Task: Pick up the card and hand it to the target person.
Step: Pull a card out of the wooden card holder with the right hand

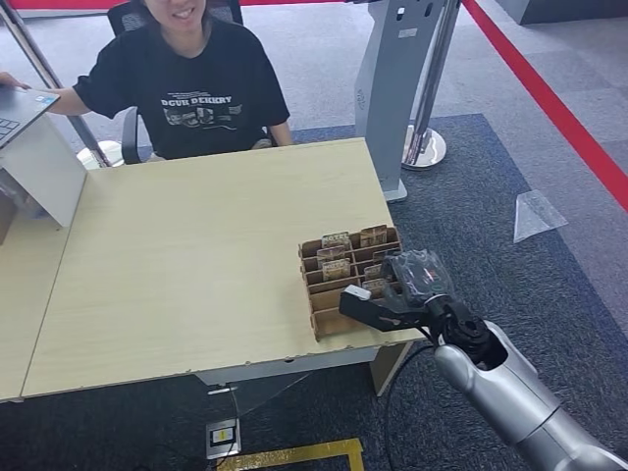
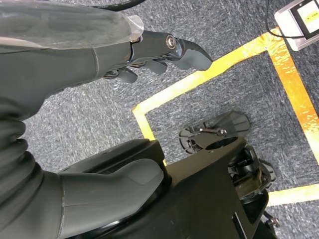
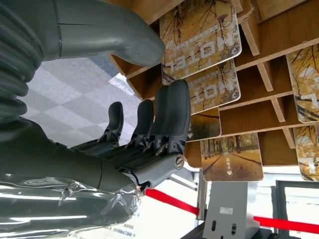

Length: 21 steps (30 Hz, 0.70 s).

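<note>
We take the cardboard rack (image 1: pixel 348 280) as our landmark. It stands on the light wooden table (image 1: pixel 185 265), near the corner closest to the robot's right side, and it has several rows of slots. Cards (image 1: pixel 336 240) stand in these slots; in the right wrist view we see them close, with autumn tree pictures, and on one card (image 3: pixel 199 37) we read the word "HOTEL", turned upside down in that picture.

The right hand (image 1: pixel 378 304) is at the near edge of the rack, above the front slots. Its fingers (image 3: pixel 169 117) are apart and a little curled, the thumb (image 3: pixel 112 35) is stretched separately, and it grasps nothing; the fingertips are just beside the cards, but we cannot tell if they touch one.

The left hand (image 2: pixel 112 64) hangs over the grey carpet with yellow tape lines (image 2: pixel 211 69); its fingers are loose and it holds nothing.

Behind the table, on the far side from the rack, a person (image 1: pixel 188 78) sits in a black T-shirt with white print that we cannot read surely. To the far left of the rack a laptop (image 1: pixel 19 108) stands on a white stand (image 1: pixel 44 172). Beyond the rack, on the floor, there is a grey kiosk base (image 1: pixel 385 88), a metal post (image 1: pixel 426 137) and a red stripe (image 1: pixel 548 98). Below the table edge a small socket box (image 1: pixel 222 437) lies on the carpet.
</note>
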Tool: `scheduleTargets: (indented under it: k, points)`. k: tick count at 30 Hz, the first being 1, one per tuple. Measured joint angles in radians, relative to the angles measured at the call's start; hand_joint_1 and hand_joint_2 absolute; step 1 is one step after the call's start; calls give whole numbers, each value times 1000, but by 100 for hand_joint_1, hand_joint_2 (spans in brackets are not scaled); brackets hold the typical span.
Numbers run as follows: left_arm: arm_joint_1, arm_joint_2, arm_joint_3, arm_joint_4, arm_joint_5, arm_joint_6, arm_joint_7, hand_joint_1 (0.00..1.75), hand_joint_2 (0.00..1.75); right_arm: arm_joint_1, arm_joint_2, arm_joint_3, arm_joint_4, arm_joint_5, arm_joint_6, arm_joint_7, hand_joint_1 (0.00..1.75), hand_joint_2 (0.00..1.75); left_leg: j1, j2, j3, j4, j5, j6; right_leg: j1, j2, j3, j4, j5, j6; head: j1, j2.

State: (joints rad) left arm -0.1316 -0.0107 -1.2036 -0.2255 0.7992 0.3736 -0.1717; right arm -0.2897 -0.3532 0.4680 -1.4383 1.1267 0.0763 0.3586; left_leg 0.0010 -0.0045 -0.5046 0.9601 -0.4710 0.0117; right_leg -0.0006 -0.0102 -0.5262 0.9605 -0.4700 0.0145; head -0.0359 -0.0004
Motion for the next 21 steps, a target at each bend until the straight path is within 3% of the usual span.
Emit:
scheduleTargets:
  k: [21]
  points:
    - [0,-6,0,0,-7,-1,3,0,175,12,0,4,-1,2,-2,7,84,175,0,0,0,0,0,0,0,0,0,0,0,0,0,0]
